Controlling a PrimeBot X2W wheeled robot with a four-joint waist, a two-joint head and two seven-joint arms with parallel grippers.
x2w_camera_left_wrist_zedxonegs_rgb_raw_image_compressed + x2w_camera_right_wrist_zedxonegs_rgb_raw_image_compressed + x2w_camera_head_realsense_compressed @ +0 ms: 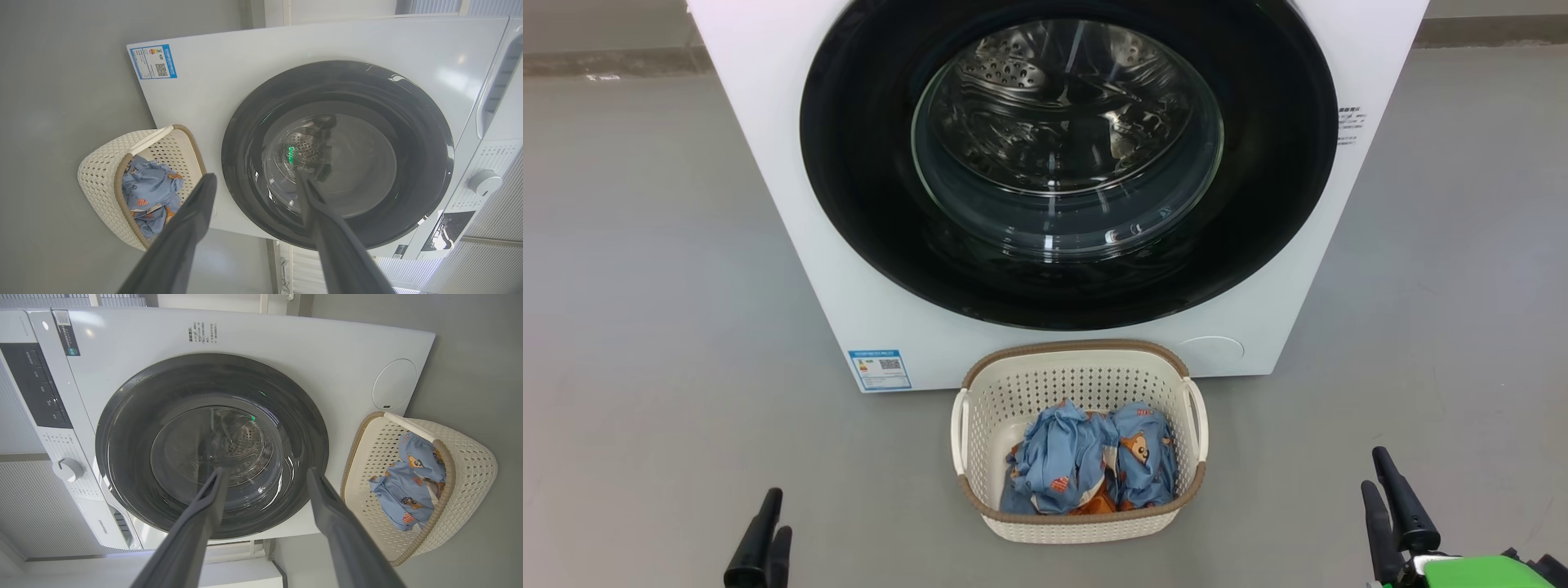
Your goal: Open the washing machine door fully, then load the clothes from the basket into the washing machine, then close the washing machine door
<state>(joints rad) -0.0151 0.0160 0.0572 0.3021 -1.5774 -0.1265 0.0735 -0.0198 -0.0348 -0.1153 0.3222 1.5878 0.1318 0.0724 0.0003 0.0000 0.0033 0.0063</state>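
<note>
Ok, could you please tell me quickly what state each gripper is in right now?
Left gripper: open, fingers apart, holding nothing.
Right gripper: open, fingers apart, holding nothing.

On the big white front-loading washing machine (768,163) before me, a blue-edged paper label (880,370) with a QR code sits at the front's lower left corner. Its print is too small for me to read. Grey printed lines (1350,124) at the front's right edge and a dark sticker (67,332) at its upper right corner are equally illegible.
</note>
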